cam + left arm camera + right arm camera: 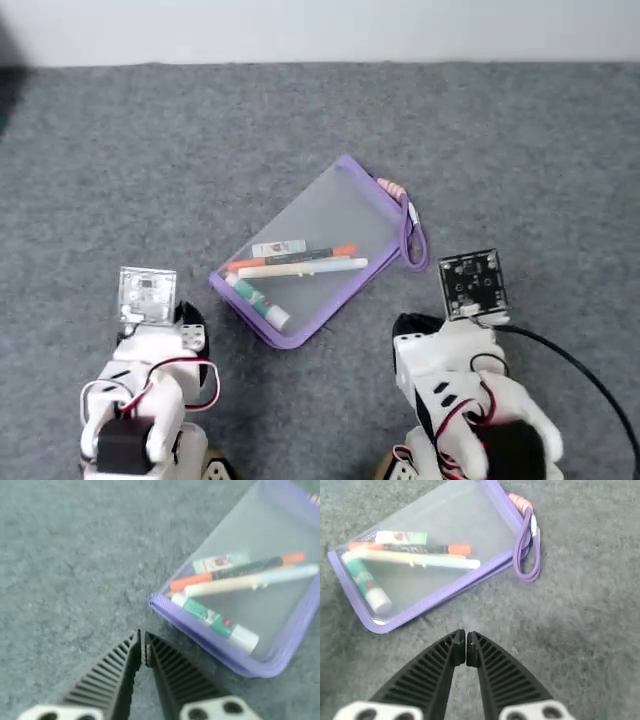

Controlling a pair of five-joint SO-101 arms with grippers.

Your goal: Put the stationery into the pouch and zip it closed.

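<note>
Between my two arms on the desk (120, 160), the pouch (330, 208) lies with the stationery (300, 265) already inside, left gripper (141, 642) and right gripper (465, 645) both clenched empty short of it, so I judge only checking the zip pull (391, 187) sits fully home remains.

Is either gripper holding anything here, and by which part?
Nothing is held. The left gripper and right gripper are shut and empty, both clear of the pouch.
</note>
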